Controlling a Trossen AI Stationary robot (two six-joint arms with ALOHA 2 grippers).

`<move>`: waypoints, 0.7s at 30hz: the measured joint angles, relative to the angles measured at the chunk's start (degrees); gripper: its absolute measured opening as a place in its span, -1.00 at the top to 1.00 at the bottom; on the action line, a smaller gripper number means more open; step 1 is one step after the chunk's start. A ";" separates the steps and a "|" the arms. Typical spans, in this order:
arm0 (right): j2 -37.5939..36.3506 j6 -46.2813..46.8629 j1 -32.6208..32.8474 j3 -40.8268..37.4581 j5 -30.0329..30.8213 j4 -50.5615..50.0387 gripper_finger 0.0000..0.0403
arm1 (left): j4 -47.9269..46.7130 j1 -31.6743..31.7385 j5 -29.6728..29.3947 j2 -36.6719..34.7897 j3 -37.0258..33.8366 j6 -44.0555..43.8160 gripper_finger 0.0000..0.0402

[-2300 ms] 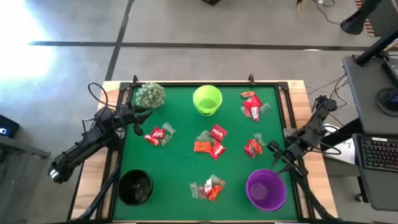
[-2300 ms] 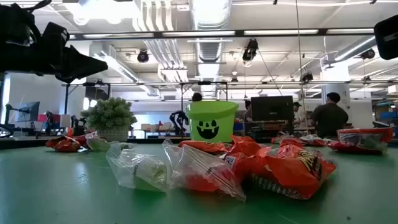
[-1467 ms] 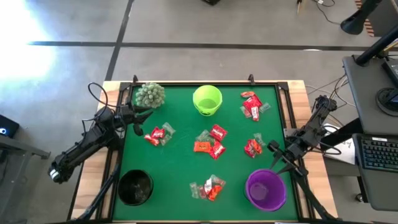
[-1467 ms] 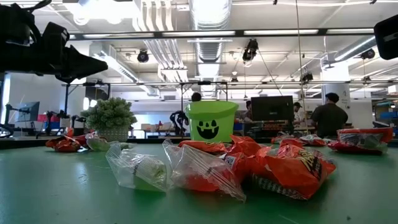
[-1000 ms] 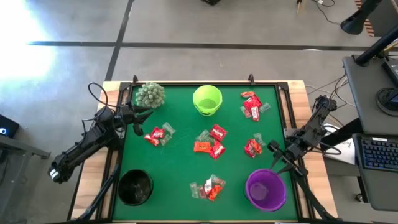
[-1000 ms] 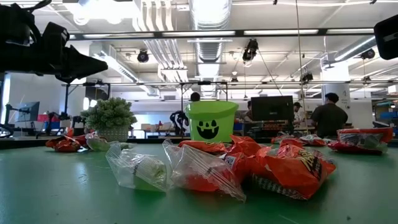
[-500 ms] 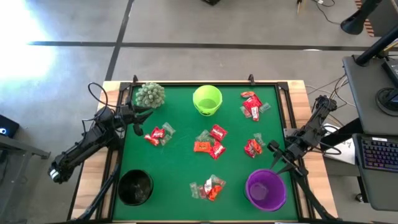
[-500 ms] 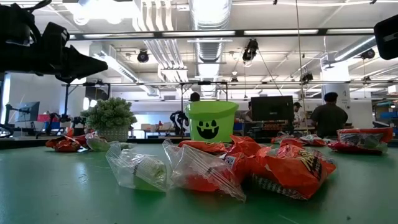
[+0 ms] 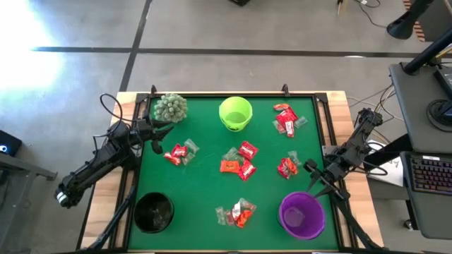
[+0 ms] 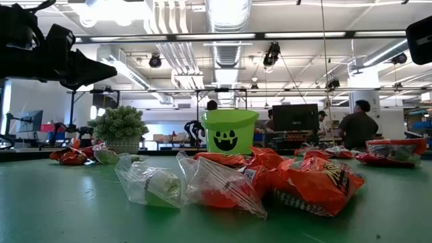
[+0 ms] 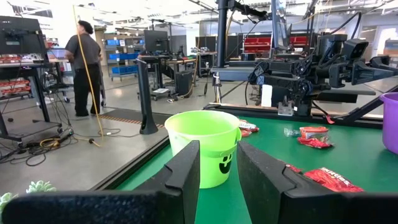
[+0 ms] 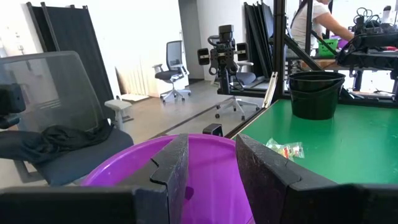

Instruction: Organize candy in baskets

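Nothing has moved since the earlier frames; both my arms wait at the table's edges. The lime green basket [image 9: 235, 113], purple basket [image 9: 301, 215] and black basket [image 9: 153, 212] look empty, so sorting hasn't begun, I judge. My left gripper [image 9: 156, 136] hangs slightly parted, holding nothing, near the red candy [image 9: 178, 152]. My right gripper [image 9: 316, 181], also parted and holding nothing, hovers just beside the purple basket.

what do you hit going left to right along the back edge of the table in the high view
spiky plant → lime green basket → cluster of red candy
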 joint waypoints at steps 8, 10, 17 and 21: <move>-0.02 0.43 -0.03 0.00 4.47 0.71 0.37 | -0.01 0.00 -0.01 0.00 0.01 0.01 0.56; 0.00 0.39 -0.04 0.02 4.51 1.21 0.37 | -0.01 0.01 0.00 0.01 -0.01 0.02 0.56; -0.02 -1.55 -0.04 0.01 7.98 8.51 0.37 | -0.01 0.01 0.00 -0.01 -0.01 0.02 0.56; -0.02 1.60 -0.04 -0.01 17.45 11.88 0.37 | -0.01 -0.01 0.00 0.01 0.00 0.01 0.56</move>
